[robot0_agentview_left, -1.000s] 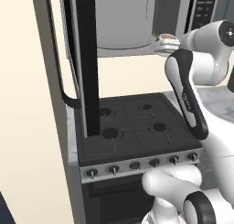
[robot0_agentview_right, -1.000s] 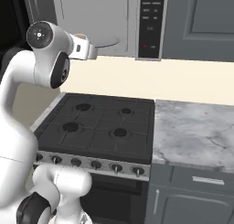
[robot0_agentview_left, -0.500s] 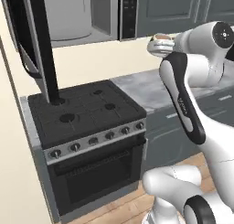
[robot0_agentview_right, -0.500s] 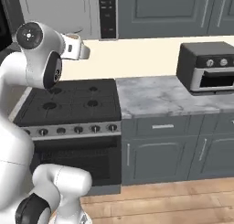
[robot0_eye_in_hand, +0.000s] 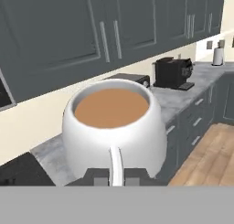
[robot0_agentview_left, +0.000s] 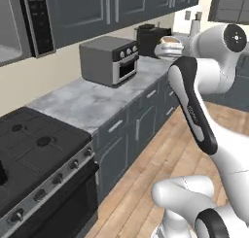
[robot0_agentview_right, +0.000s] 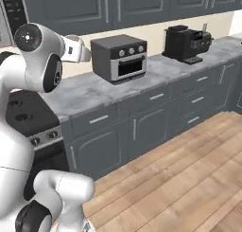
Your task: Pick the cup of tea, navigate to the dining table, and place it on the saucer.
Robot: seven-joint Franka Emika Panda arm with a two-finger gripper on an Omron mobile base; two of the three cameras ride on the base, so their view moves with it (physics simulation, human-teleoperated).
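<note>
The cup of tea is a white teacup full of brown tea, and it sits large in the hand view. My gripper is shut on its handle, with one dark fingertip on each side. In the left base view the cup of tea is held upright, high in the air above the wooden floor, off the counter's front edge at the end of my raised arm. In the right base view my hand is at the upper left, level with the toaster oven. The dining table and the saucer are out of view.
A grey marbled kitchen counter over dark cabinets runs along the wall. On it stand a toaster oven and a black coffee machine. The black stove is at the left. Wooden floor lies open to the right.
The whole picture has swung: the base has moved, so the stove and microwave slid left and the counter with toaster oven and coffee machine came into view. The cup stays in the shut gripper.
</note>
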